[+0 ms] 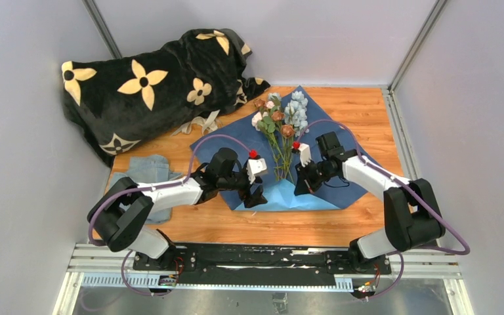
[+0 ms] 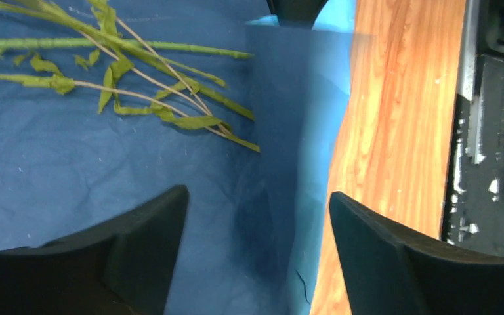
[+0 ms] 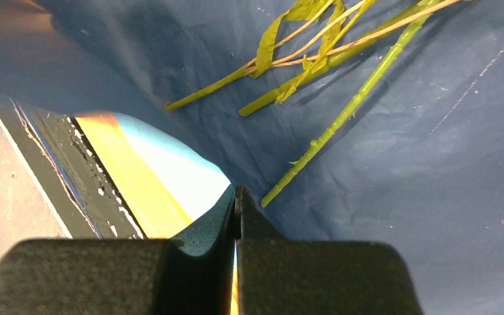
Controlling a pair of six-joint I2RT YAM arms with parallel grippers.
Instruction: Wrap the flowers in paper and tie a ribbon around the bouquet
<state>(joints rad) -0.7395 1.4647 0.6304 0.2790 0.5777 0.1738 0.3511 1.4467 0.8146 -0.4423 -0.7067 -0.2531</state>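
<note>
Top view: I see the paper (image 1: 341, 177) spread dark side up on the wooden desk (image 1: 341, 226), its near edge folded over to show a light-blue strip. The flowers (image 1: 281, 118) lie on it, blooms toward the far wall, stems toward me. The left gripper (image 1: 257, 197) is over the fold just left of the stem ends, and the right gripper (image 1: 304, 185) is just right of them. A black blanket (image 1: 151, 85) with cream prints is heaped far left. The ribbon (image 1: 200, 123) lies loose at its near edge, and a grey-blue cloth (image 1: 146, 167) lies beside my left arm

Left wrist view: the left gripper (image 2: 258, 194) stands wide open, holding nothing, above the paper (image 2: 72, 190) and its fold. The green stems (image 2: 170, 85) lie beyond, well apart from the fingers

Right wrist view: the right gripper (image 3: 237, 190) is fully closed, its tips at the edge of the light-blue fold. I cannot tell whether the paper (image 3: 433, 197) is pinched. The stems (image 3: 341, 118) lie just beyond the tips
</note>
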